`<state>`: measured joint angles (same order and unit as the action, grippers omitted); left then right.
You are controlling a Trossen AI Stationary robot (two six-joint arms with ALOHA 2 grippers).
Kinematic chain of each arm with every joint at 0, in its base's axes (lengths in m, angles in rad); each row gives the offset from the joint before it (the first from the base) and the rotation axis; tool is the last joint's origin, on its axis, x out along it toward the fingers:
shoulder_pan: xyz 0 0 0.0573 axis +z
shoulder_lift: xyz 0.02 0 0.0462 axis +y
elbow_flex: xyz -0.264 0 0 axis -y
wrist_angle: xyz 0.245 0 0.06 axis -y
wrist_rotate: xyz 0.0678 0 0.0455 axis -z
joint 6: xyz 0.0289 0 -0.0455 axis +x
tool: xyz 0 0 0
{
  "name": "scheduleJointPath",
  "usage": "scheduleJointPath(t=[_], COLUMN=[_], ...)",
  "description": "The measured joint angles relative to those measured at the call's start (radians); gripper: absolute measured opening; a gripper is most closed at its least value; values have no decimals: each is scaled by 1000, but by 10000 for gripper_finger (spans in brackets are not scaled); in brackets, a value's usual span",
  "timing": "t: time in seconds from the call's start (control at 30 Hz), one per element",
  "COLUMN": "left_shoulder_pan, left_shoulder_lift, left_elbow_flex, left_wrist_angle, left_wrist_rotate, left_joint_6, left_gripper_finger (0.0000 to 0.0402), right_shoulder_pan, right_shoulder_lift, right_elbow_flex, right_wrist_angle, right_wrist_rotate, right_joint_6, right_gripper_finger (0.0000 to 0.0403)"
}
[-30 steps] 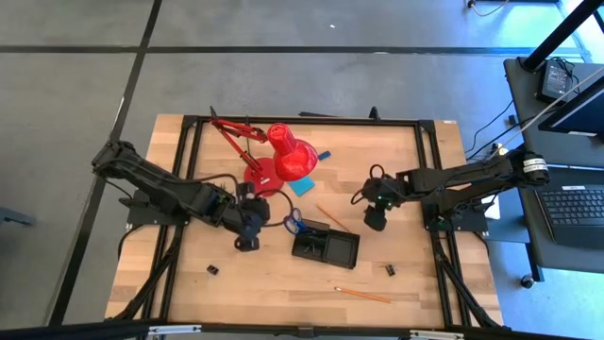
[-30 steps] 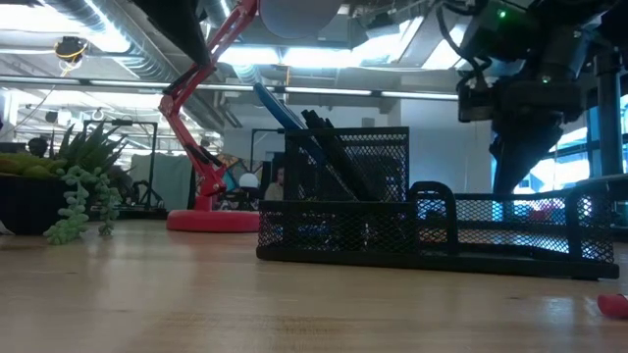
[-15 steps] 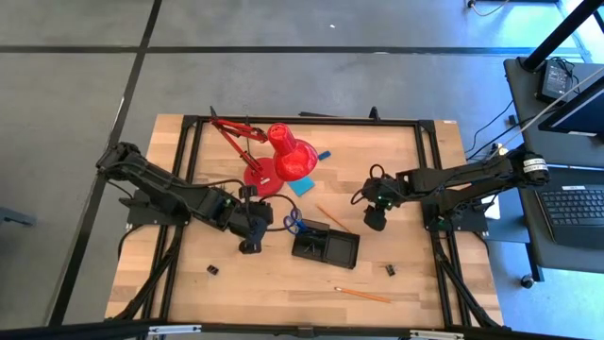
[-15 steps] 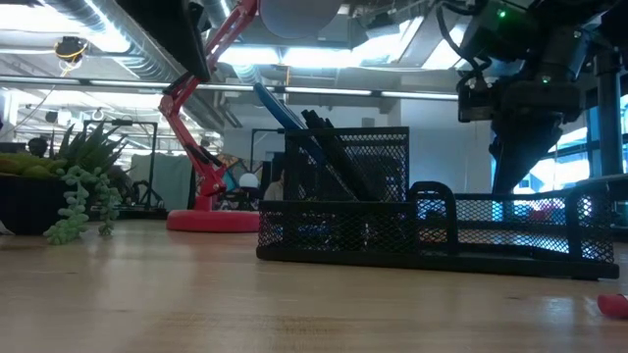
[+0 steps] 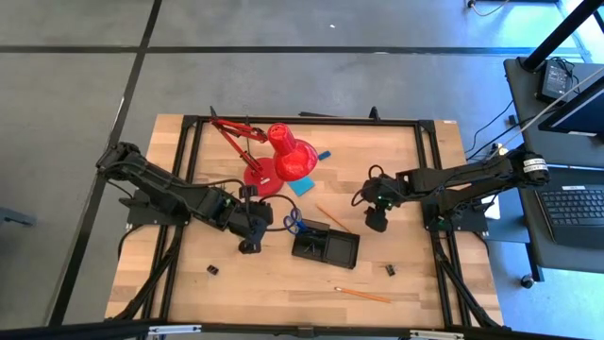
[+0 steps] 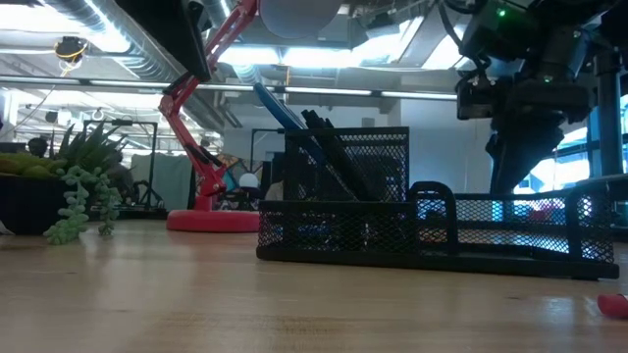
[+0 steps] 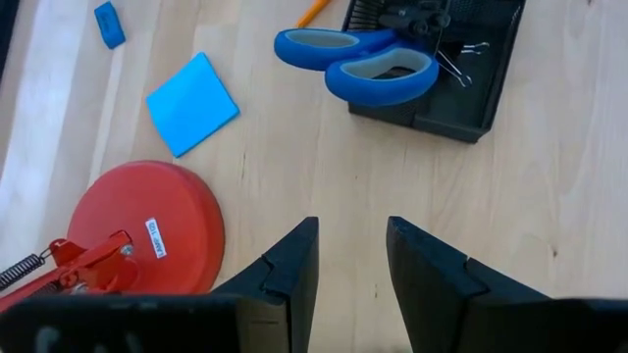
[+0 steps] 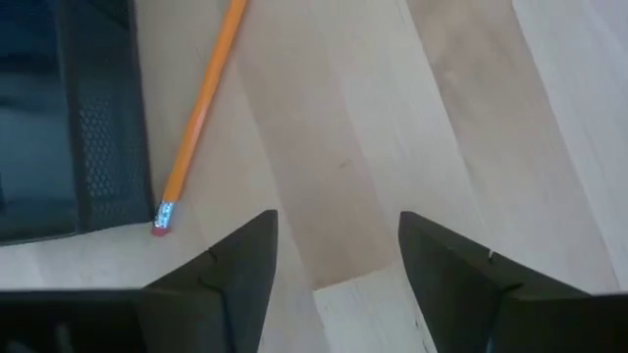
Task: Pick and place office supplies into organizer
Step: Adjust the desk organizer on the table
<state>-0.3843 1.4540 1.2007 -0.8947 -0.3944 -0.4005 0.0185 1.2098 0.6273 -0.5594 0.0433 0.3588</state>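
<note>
**Grippers both open, nothing held**

Left gripper (image 5: 247,246) is mine, hovering over bare wood just left of organizer (image 5: 325,247); fingers (image 7: 294,270) apart, empty. Wrist cam: scissors (image 7: 359,65) w/ blue handles lying over organizer's end, binder clip (image 7: 456,61) inside a compartment. Note pad (image 7: 192,90) flat on table near lamp base (image 7: 142,224), not touching. Eraser (image 7: 109,24) beyond pad, apart from it.

Right gripper (image 5: 377,224) also mine, open and empty, to the right of organizer, over wood. Its cam shows pencil (image 8: 198,113) on table w/ eraser end just beside organizer wall (image 8: 103,147).

High view: 2nd pencil (image 5: 362,295) near front edge, well apart from organizer. Two loose clips on table: one front-left (image 5: 213,270), one front-right (image 5: 389,270).

Low view: pens (image 6: 329,147) upright-ish, tilted, in organizer's tall mesh cup. Plant (image 6: 59,186) at far left.
</note>
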Motion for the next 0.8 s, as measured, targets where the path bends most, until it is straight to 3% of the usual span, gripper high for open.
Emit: scheduleJointPath(t=[0.5,0.8], left_shoulder_pan=[0,0], left_shoulder_lift=[0,0], left_elbow_flex=[0,0], left_wrist_angle=[0,0], left_wrist_rotate=[5,6], left_joint_6=[3,3], left_gripper_finger=[116,116], right_shoulder_pan=[1,89], right_shoulder_lift=[0,43], right_elbow_flex=[0,1], right_wrist_angle=[37,83], right_wrist_rotate=[-11,-12], right_joint_6=[26,22], right_gripper_finger=[215,215])
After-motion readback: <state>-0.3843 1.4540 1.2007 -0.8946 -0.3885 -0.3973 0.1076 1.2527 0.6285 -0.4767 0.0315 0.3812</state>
